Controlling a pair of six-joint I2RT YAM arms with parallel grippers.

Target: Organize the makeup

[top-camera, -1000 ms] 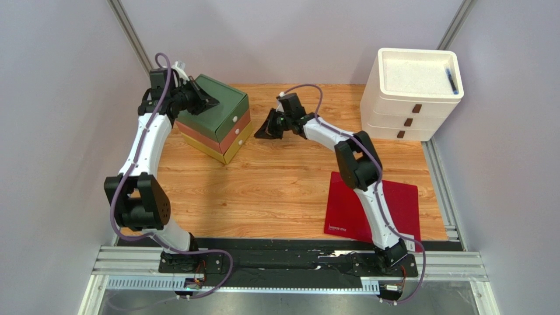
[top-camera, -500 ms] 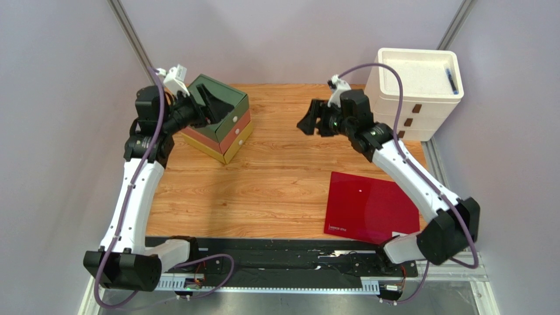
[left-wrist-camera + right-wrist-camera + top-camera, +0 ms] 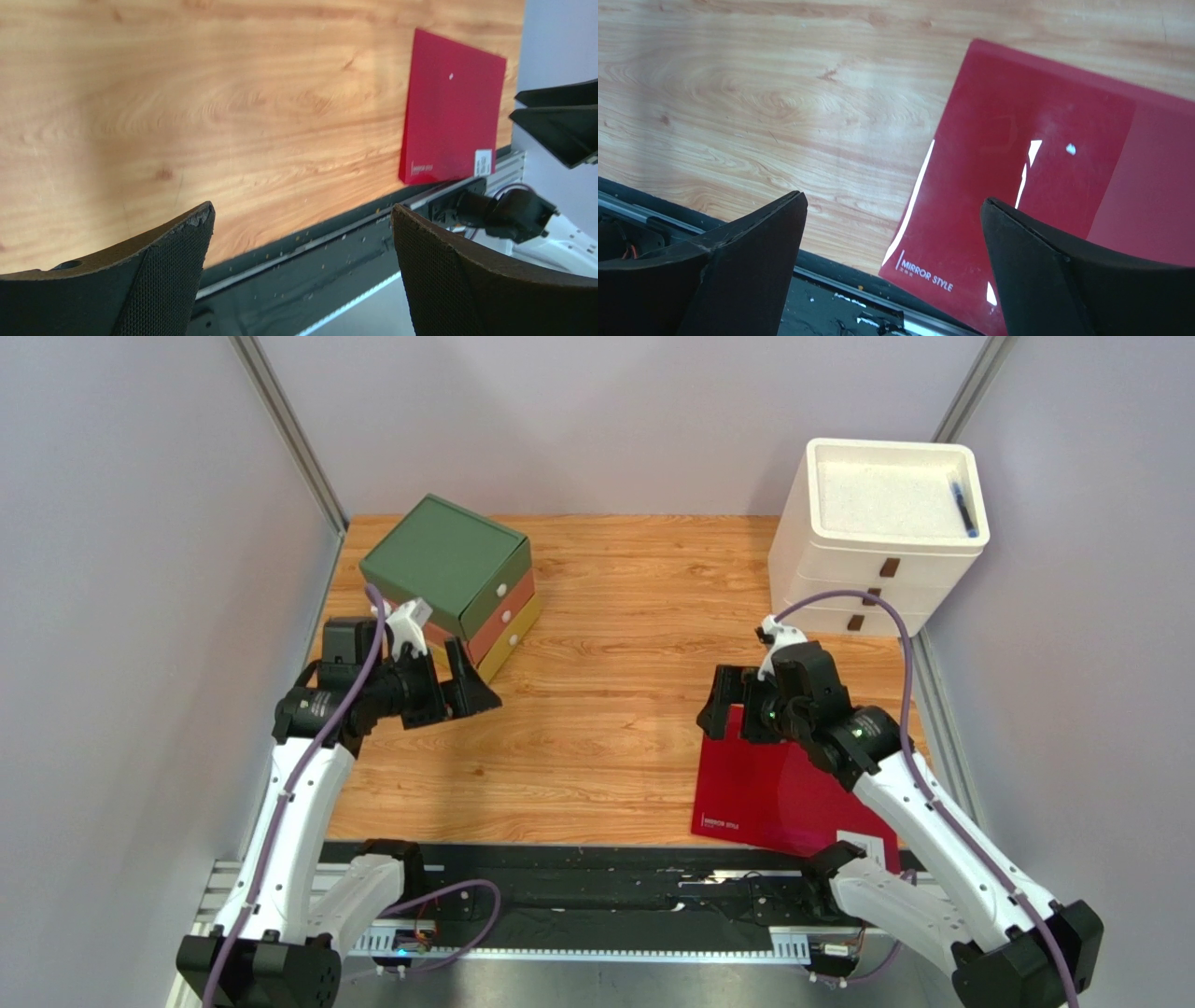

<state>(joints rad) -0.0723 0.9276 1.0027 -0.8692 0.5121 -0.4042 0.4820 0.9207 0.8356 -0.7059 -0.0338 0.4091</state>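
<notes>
The left gripper (image 3: 474, 695) and right gripper (image 3: 725, 717) both gape empty, the red sheet (image 3: 758, 791) just beneath the right one, seemingly held wide ready for a pick

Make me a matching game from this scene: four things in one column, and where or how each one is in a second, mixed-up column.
Things:
1. green-topped box
2. white drawer unit
3. red sheet
4. left claw

Place or state:
A. lying flat at the near edge, right side
B. open, holding nothing
C. far left corner
D. far right corner

Pairs: 1-C, 2-D, 3-A, 4-B
</notes>
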